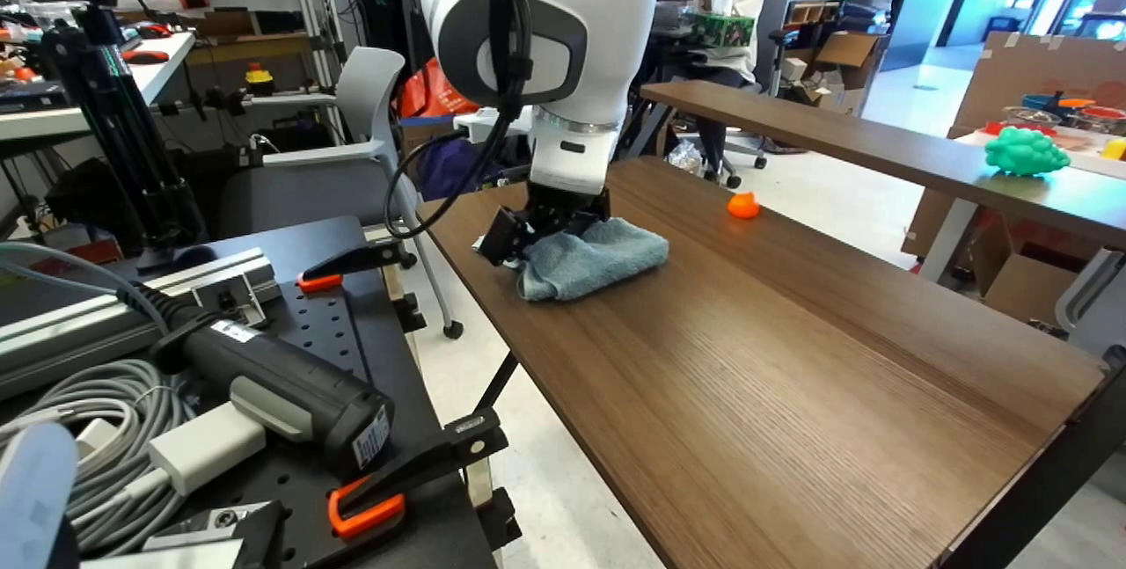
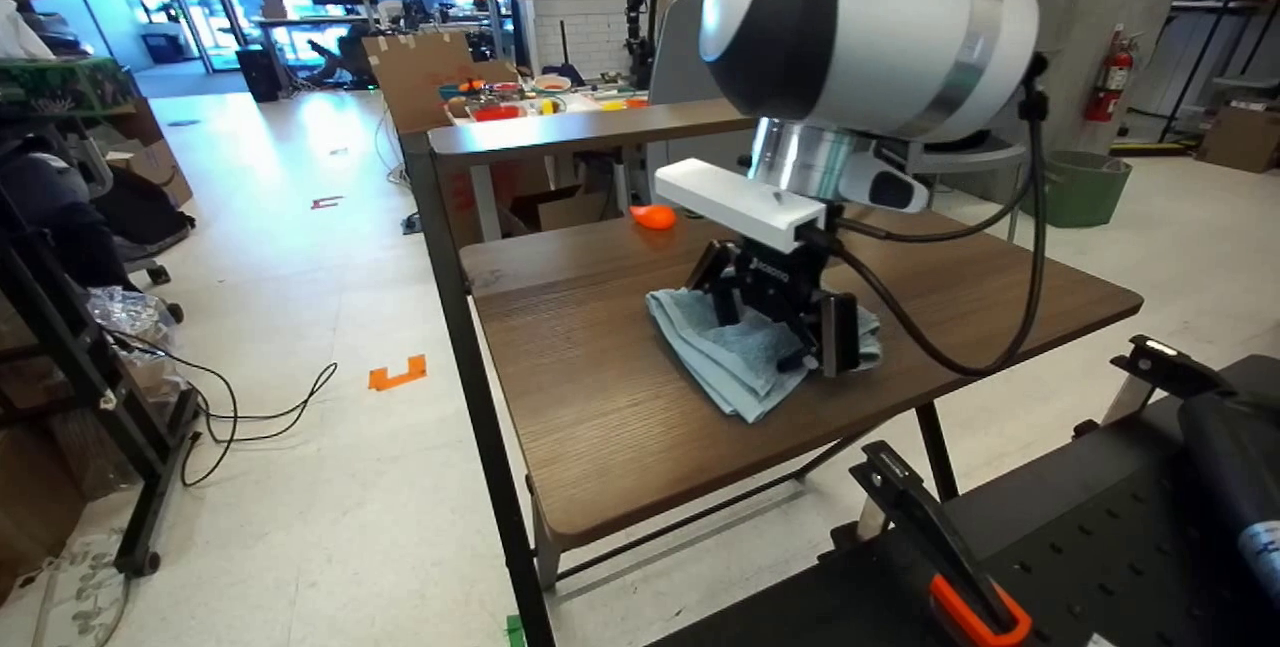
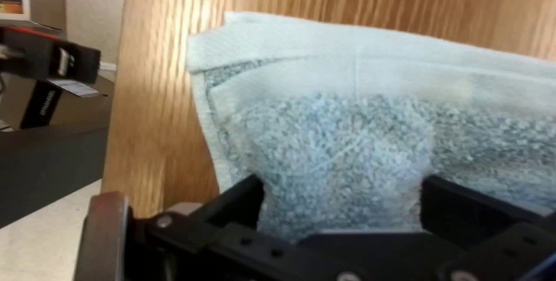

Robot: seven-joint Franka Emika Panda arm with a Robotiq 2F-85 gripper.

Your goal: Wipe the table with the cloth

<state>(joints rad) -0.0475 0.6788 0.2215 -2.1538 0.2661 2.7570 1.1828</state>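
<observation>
The arm (image 1: 607, 15) is seen in the upper middle of an exterior view, and its wrist (image 1: 567, 169) is pointed down toward the table (image 1: 792, 393) with a slight tilt. In an exterior view the thick white link (image 2: 890, 37) is stretched across the upper right of the frame; below its left part the claw (image 2: 782, 337) is held almost upright, with the tips downward. A black cable (image 2: 1039, 217) is hung in a loop at the right of the claw.

The cloth (image 2: 735, 352) is laid folded on the table, and in both exterior views it is found under the claw. In the wrist view the middle and the right of the frame are mostly filled by the cloth, and the table is shown above it and at its left.

The claw is spread wide: its fingers (image 3: 236, 205) are set well apart in the lower part of the wrist view, and a swell of cloth is seen between them. Whether the cloth is also squeezed cannot be told.

The orange thing (image 1: 743, 206) is placed near the table's far edge, right of the centre of an exterior view, well apart from the cloth.
</observation>
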